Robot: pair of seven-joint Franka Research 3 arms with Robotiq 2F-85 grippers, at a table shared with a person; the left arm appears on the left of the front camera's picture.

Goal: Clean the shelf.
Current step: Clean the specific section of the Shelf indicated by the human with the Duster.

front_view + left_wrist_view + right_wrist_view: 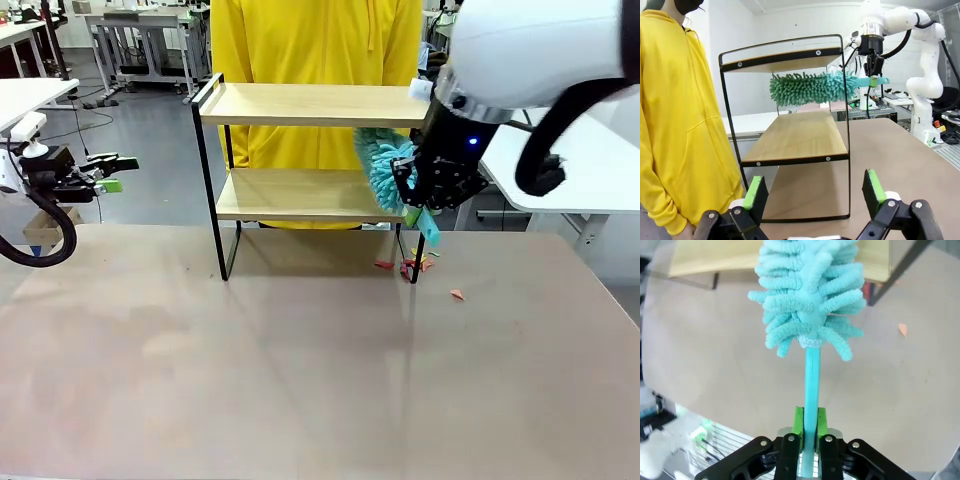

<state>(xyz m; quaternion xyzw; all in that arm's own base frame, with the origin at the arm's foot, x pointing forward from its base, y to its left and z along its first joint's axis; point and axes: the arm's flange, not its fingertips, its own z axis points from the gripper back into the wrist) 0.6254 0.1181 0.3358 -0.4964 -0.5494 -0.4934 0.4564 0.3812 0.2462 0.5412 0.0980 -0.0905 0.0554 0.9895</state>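
Shelf (300,105) near the surface's (300,380) far edge, open room in front. Right jaws clamp a teal duster (380,165) between its boards, right end; left jaws apart, well left.

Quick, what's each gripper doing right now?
Left gripper: open, holding nothing.
Right gripper: closed, holding the duster by its handle.

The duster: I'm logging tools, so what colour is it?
The duster is turquoise, head and handle alike, clearest in the right wrist view.
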